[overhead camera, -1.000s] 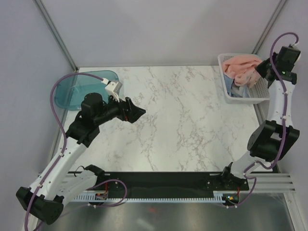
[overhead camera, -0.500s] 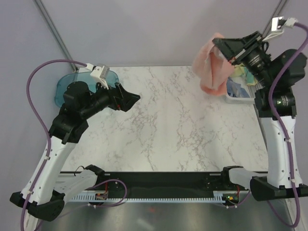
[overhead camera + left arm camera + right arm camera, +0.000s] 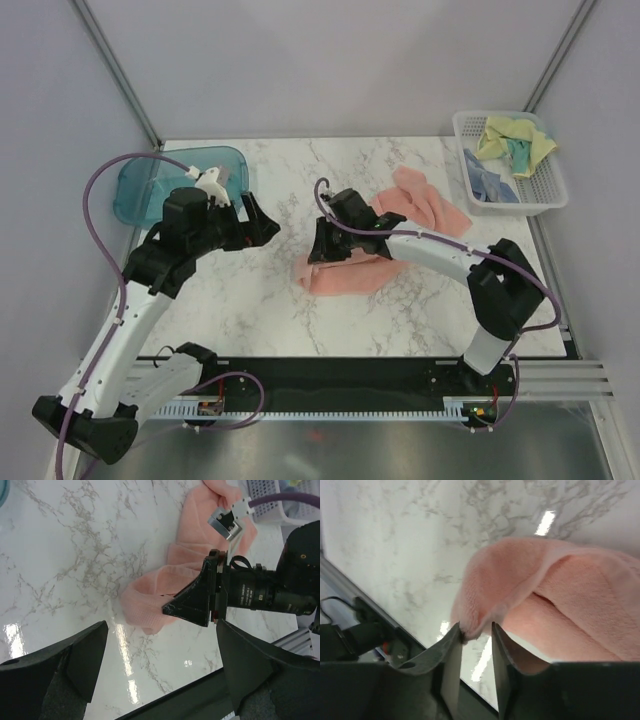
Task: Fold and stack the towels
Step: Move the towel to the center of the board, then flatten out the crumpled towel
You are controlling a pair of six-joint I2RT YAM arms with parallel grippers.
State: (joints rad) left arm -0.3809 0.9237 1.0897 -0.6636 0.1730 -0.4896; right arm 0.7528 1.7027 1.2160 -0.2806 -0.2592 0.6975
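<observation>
Top external view: pink towel (image 3: 362,276) lies rumpled on the table (image 3: 250,320), centre to right of centre, one end trailing toward the far right corner. Right end effector (image 3: 314,250) sits low at the towel's left end; fingers narrow w/ the towel's edge between them, can't tell if gripped. Left end effector (image 3: 268,226) is wide open w/ nothing in it, above the table's left half. Blue towel (image 3: 487,186) & yellow towel (image 3: 515,140) sit in the basket (image 3: 556,192) at the far right corner. Tray (image 3: 145,195) sits at the far left corner.
</observation>
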